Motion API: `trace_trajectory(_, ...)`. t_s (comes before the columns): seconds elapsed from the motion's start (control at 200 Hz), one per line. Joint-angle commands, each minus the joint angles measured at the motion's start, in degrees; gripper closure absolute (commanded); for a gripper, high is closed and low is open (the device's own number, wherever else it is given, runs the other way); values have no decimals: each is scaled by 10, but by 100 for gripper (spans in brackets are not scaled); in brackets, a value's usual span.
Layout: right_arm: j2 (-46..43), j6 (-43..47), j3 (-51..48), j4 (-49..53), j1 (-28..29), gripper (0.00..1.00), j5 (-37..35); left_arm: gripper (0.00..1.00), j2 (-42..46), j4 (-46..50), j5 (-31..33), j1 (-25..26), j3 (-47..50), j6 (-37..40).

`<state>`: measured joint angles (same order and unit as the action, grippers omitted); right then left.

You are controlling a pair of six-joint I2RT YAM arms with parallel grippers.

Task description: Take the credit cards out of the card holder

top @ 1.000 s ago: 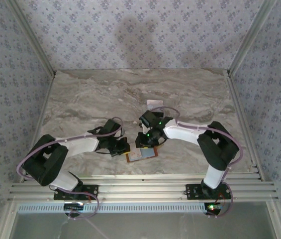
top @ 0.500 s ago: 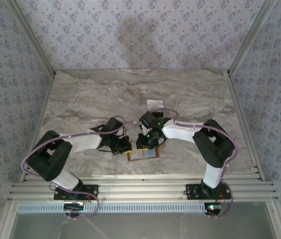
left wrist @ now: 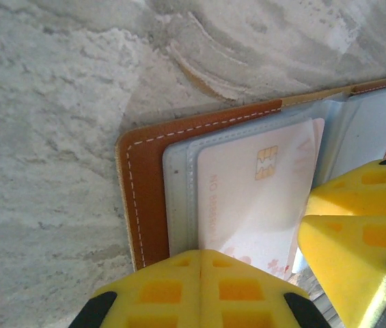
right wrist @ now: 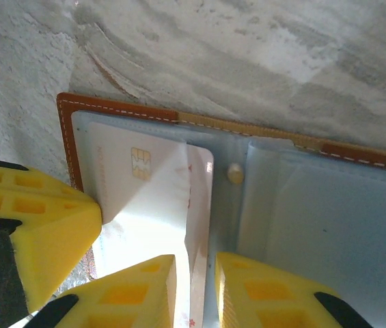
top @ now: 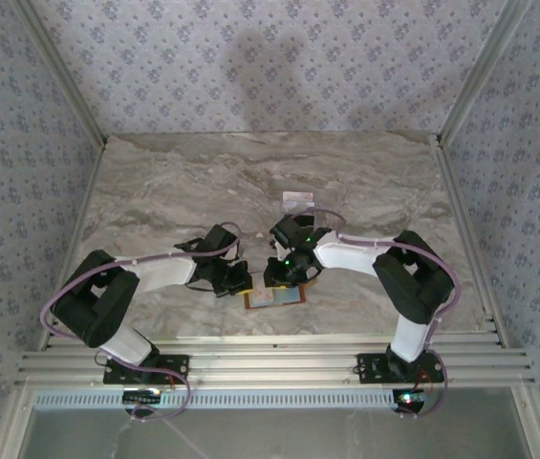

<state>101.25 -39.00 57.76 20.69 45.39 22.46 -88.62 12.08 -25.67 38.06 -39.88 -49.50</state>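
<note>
The brown card holder point(top: 274, 297) lies open near the table's front edge, grey-blue inner faces up. A pale credit card point(left wrist: 247, 191) with a gold chip sits in its left pocket. Its right edge is lifted out of the pocket. My left gripper point(left wrist: 201, 256) is shut, and its tips press down on the holder's near-left part. In the right wrist view, my right gripper point(right wrist: 196, 273) stands narrowly open astride the lifted edge of the credit card point(right wrist: 145, 205). A thin gap shows on the right-hand side. The left gripper's fingers point(right wrist: 35, 225) sit just to its left.
Another pale card point(top: 297, 200) lies flat on the marble table point(top: 155, 191), beyond both grippers. The two grippers are almost touching over the holder. Aluminium rails point(top: 270, 359) run along the front edge, and patterned walls close in the other sides.
The left arm has shifted only very slightly to the right, its tips staying on the holder. The right jaws have narrowed a little around the card's edge.
</note>
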Motion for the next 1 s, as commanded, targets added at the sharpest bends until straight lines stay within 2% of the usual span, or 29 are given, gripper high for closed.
trace_trajectory(0.0,-6,-8,-19,-14,-4,78,13,100,-15,48,29,4,-4,10)
trace_trajectory(0.305,-16,-37,-53,-84,-11,79,60,100,-16,47,28,4,-4,10)
trace_trajectory(0.764,-72,-110,-145,-291,-43,83,156,100,-37,45,27,6,-7,12)
trace_trajectory(0.994,-75,-120,-158,-305,-49,87,154,100,-41,45,29,7,-9,10)
